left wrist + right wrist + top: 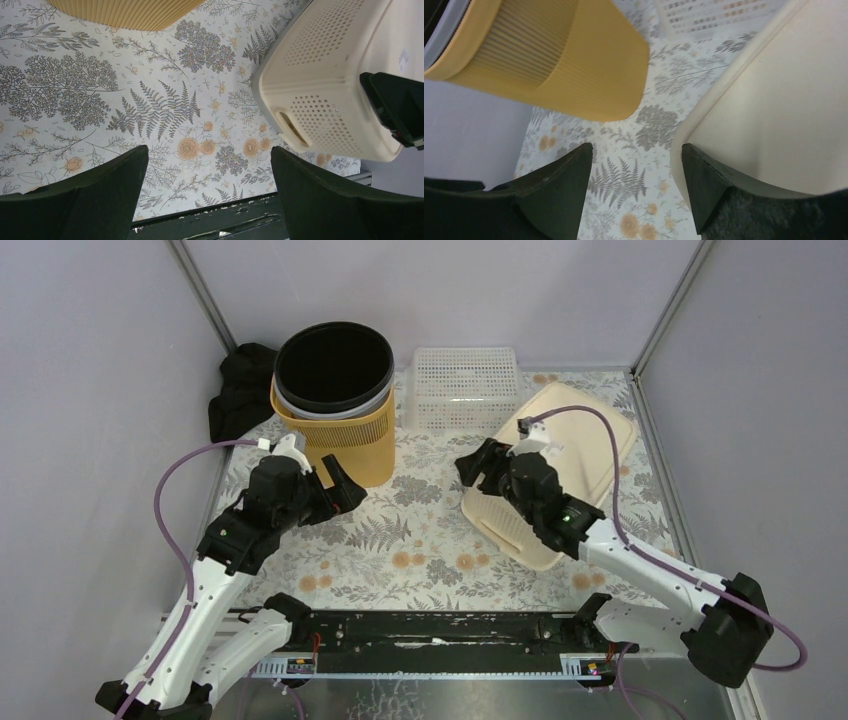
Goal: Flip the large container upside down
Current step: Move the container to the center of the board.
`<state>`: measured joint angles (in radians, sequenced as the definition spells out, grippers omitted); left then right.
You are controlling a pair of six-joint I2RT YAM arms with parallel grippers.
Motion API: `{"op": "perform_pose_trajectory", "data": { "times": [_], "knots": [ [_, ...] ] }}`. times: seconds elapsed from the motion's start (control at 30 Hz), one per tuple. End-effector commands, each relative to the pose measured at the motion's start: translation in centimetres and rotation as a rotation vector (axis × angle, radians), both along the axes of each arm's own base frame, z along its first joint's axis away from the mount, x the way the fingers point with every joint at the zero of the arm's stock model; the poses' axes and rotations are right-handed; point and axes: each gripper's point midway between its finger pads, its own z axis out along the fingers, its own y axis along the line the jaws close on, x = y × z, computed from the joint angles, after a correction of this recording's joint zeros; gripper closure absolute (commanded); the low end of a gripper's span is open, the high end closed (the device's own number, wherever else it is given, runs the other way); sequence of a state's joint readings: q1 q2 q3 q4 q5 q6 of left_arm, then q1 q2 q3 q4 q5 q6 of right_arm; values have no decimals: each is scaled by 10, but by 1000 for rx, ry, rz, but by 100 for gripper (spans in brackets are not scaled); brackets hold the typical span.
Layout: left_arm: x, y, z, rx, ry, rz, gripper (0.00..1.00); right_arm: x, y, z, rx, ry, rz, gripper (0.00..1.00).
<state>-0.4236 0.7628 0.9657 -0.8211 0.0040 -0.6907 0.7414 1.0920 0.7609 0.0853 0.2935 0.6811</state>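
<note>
The large container [590,440] is a cream perforated basket lying bottom-up on the right of the floral tablecloth. In the left wrist view the container [325,75] shows a perforated side and a handle slot. My right gripper [478,468] hovers at its left edge, open. In the right wrist view the right gripper [636,185] has one finger [709,185] over the container's [774,110] smooth bottom, and only cloth shows in the gap. My left gripper [340,490] stands open over bare cloth [210,190], left of the container and holding nothing.
An orange ribbed bin [335,400] with a black liner stands at the back left, close to the left gripper. A small white mesh basket [465,388] sits behind the container. A black cloth [240,390] lies in the back left corner. A black rail [430,630] runs along the near edge.
</note>
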Motion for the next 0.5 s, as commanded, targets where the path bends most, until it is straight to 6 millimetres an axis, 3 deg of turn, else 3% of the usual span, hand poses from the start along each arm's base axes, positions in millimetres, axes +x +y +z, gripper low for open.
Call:
{"op": "perform_pose_trajectory", "data": {
  "times": [0.0, 0.3, 0.47],
  "knots": [
    [7, -4, 8, -32, -38, 1, 0, -70, 17, -110, -230, 361, 131, 26],
    [4, 0, 11, -29, -42, 15, 0, -61, 106, -112, -264, 324, 283, 25],
    [1, 5, 15, -18, -47, 34, 0, -37, 146, -109, -288, 288, 320, 24]
  ]
}}
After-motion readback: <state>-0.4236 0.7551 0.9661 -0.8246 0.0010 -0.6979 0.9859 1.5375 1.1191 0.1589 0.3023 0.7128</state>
